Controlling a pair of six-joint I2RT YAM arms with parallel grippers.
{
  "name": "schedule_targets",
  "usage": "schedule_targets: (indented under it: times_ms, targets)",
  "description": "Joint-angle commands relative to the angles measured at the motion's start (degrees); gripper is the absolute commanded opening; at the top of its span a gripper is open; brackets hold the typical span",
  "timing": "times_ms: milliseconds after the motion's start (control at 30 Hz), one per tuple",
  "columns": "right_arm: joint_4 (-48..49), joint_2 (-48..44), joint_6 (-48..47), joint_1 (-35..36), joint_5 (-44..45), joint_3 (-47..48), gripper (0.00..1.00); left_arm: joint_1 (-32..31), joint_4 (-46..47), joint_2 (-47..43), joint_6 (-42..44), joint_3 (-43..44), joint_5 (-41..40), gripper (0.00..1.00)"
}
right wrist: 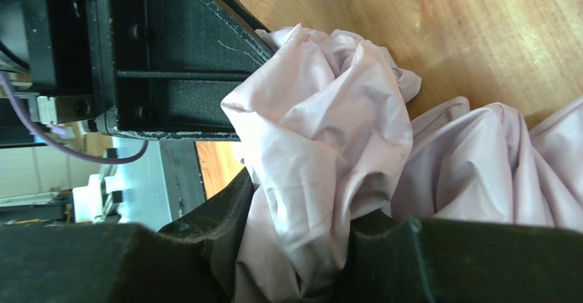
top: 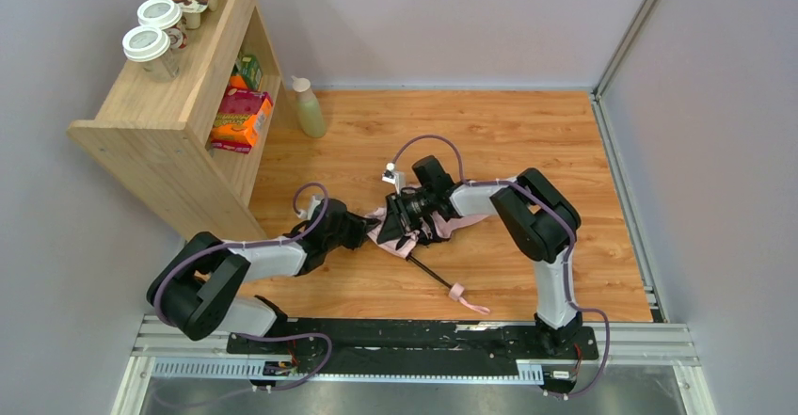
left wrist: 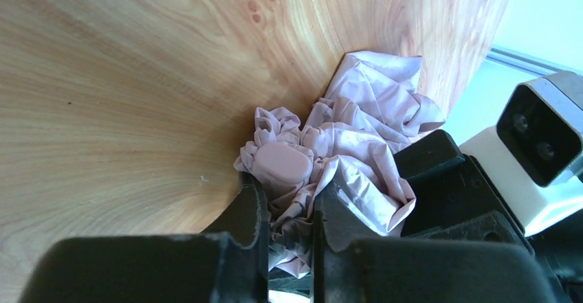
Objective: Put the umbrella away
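Wood-grain tabletop [top: 527, 133] inside pale grey walls carries the umbrella [top: 400, 234], which lies near the middle of the top view. Its pale pink canopy [right wrist: 323, 131] is crumpled into a loose heap. The thin black shaft [top: 428, 270] runs out of the heap toward 4 o'clock and ends in the pink handle [top: 459, 293], whose strap lies flat on the wood. The left gripper [left wrist: 289, 210] comes at the heap from 9 o'clock, its fingers pinched on a fold of the fabric. The right gripper [right wrist: 295, 248] comes in from 3 o'clock and is likewise clamped on a bunch of canopy; the two heads sit just beside each other. From the umbrella, a pale bottle [top: 308, 109] stands at 11 o'clock. A wooden shelf unit [top: 169, 128] at 10 o'clock holds colourful cartons [top: 243, 119] inside and two lidded cups [top: 151, 46] on top.
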Motion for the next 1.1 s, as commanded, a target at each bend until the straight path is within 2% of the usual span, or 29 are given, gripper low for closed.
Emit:
schedule_targets:
  times_ms: [0, 100, 167, 233, 333, 467, 533, 633, 700, 800, 900, 967, 1067]
  targets:
    - [-14.9, -1.7, -2.8, 2.7, 5.7, -2.9, 0.16, 0.0, -11.1, -0.8, 7.9, -0.6, -7.1, 0.00]
    - [-17.7, -6.6, -2.3, 2.8, 12.0, -1.7, 0.46, 0.0, -13.1, -2.2, 7.3, -0.6, -7.0, 0.00]
    - [-19.9, -10.2, -2.0, 3.1, 17.1, -0.8, 0.62, 0.0, -13.6, -2.6, 7.3, -0.6, -6.9, 0.00]
    - [-23.3, -14.0, -2.2, 3.6, 21.5, 0.5, 0.73, 0.0, -13.6, -2.5, 7.7, -0.6, -6.6, 0.00]
    - [-27.5, -21.1, -0.4, 3.6, 28.8, 1.0, 0.87, -0.1, -12.9, -2.8, 7.8, -0.9, -5.6, 0.00]
    - [-31.2, -34.3, 5.9, 1.9, 40.2, -3.3, 0.92, -0.3, -13.9, -5.6, 8.2, -2.0, -5.4, 0.00]
    - [-32.8, -41.0, 11.7, -0.2, 47.6, -6.8, 1.00, -0.5, -14.8, -7.3, 8.4, -2.2, -5.7, 0.00]
    - [-34.1, -48.6, 19.7, -5.4, 51.9, -12.3, 1.00, -0.5, -16.1, -9.7, 9.1, -2.2, -5.9, 0.00]
    - [-32.4, -51.6, 25.6, -10.4, 48.0, -16.5, 0.97, -0.7, -16.5, -11.0, 9.1, -2.5, -5.7, 0.00]
    - [-25.8, -53.0, 33.4, -15.3, 42.1, -23.3, 0.83, -0.8, -16.0, -11.4, 8.8, -2.8, -5.1, 0.00]
    - [-19.6, -51.3, 37.0, -16.2, 39.5, -27.3, 0.68, -1.0, -14.9, -10.4, 8.1, -2.8, -4.1, 0.00]
    - [-13.8, -49.2, 39.5, -16.2, 36.4, -30.0, 0.68, -1.6, -14.8, -10.2, 8.0, -2.7, -4.1, 0.00]
    - [-5.9, -46.2, 41.3, -16.2, 36.6, -32.9, 0.72, -2.3, -14.8, -10.3, 7.8, -2.7, -4.6, 0.00]
